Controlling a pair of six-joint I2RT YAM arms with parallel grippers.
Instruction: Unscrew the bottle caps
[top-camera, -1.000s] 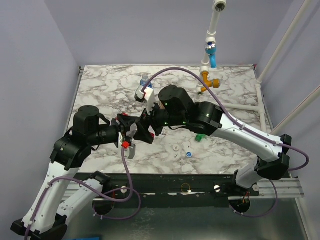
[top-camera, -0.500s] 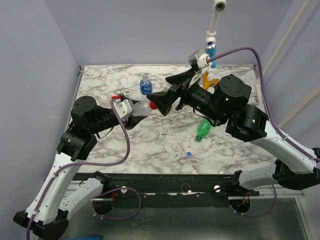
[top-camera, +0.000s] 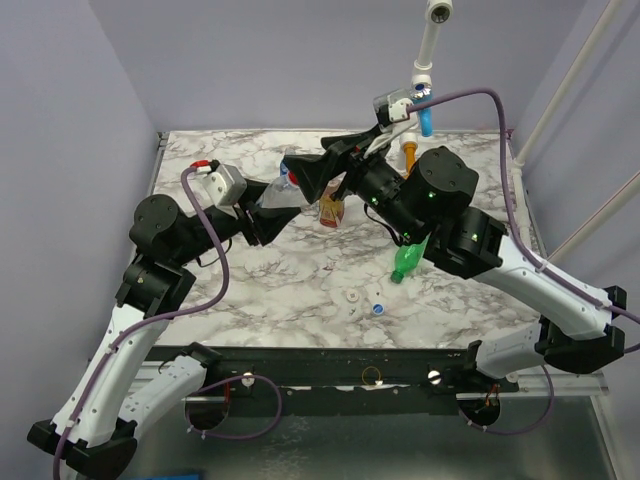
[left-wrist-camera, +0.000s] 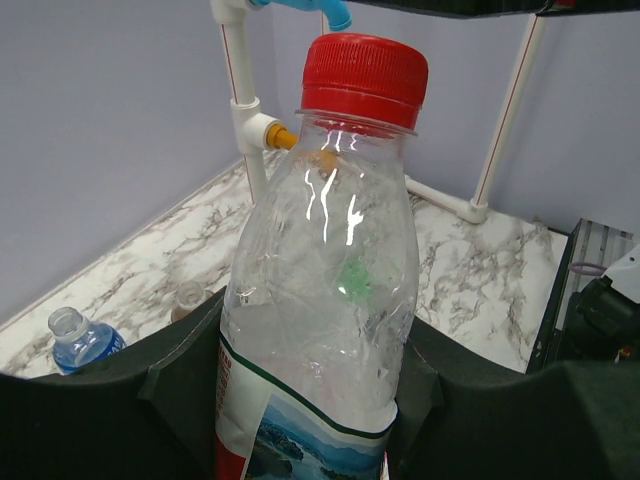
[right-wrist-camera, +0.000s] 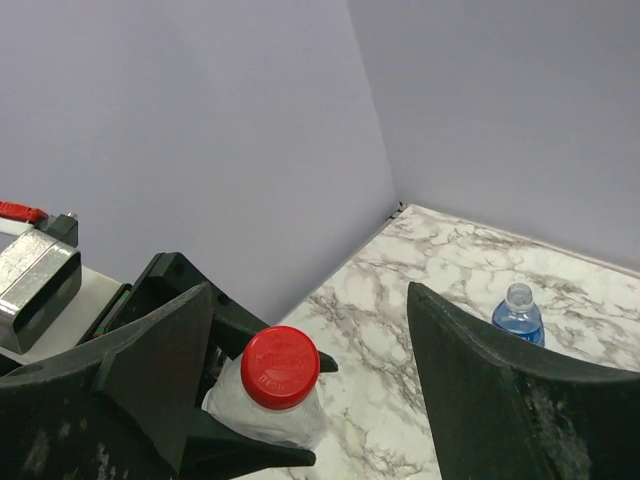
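Item in hand: clear bottle w/ red-white label, red cap seated on the neck. It is held off the table, over the far-left part.

L gripper is clamped on the bottle body, fingers either side at label height. R gripper has its jaws apart, the bottle's cap between them.

Key relation: the bottle's long axis tilts up from L gripper toward R gripper, cap end leading. In R wrist view the cap faces the jaws nearly head-on but sits low and left of their midline, between the fingertips. R arm is nearer the cap (L is busy as holder).

Judgement: R already straddles the cap, ready for closing.

Surroundings:
- blue-label bottle, uncapped, toward the far edge
- amber bottle, upright, close by R gripper in top view
- green bottle, lying right of centre
- loose caps, toward the near edge

No obstruction seen between jaws and cap.
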